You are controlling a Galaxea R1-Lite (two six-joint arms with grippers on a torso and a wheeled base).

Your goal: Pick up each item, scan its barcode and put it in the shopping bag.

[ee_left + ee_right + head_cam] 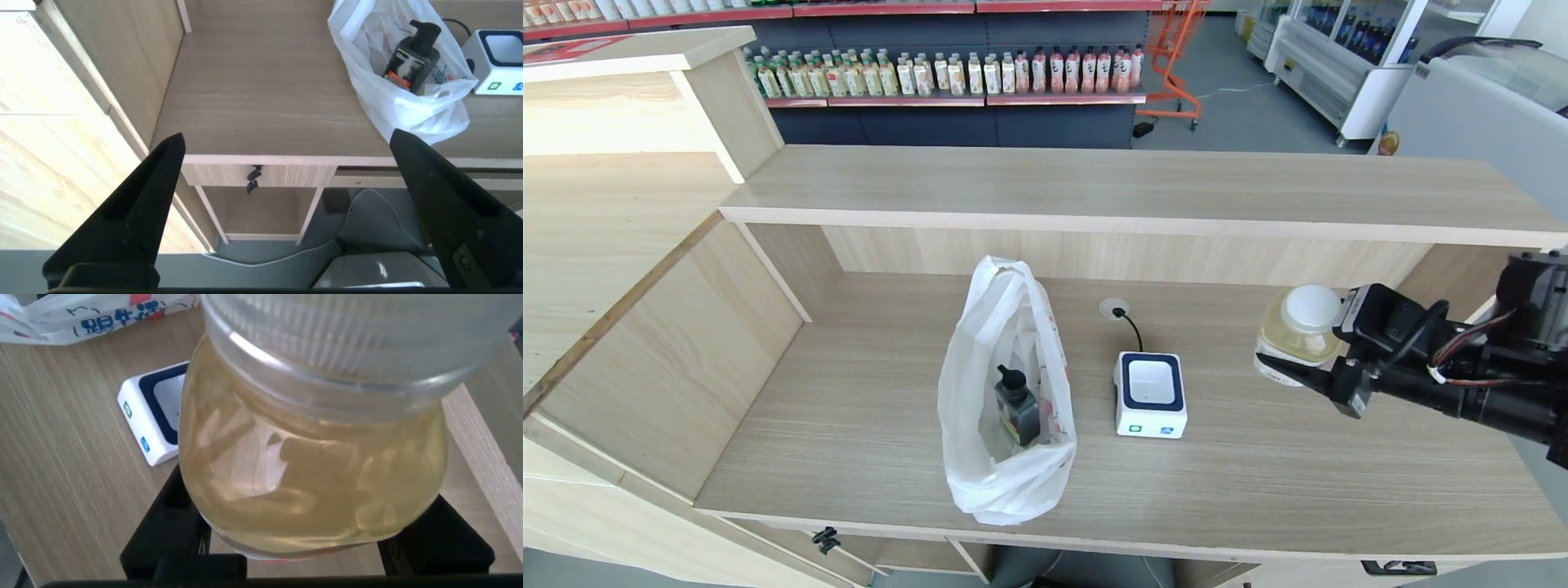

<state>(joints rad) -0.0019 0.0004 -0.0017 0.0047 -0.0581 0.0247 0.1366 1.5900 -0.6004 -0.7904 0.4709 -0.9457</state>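
My right gripper (1286, 359) is shut on a clear jar of pale yellow contents with a white lid (1298, 331), held above the counter to the right of the scanner. Up close the jar (315, 457) sits between the black fingers (167, 535). The white and blue barcode scanner (1150, 394) sits mid-counter, also seen as the scanner (151, 408). The white shopping bag (1005, 392) stands open left of it with a dark pump bottle (1015, 406) inside. My left gripper (286, 212) hangs open above and out past the counter's front edge, near the bag (409, 73).
The wooden counter (866, 425) has a raised back shelf (1143, 188) and a side wall on the left. A black cable (1131, 327) runs from the scanner to a hole in the counter. Store shelves with bottles stand behind.
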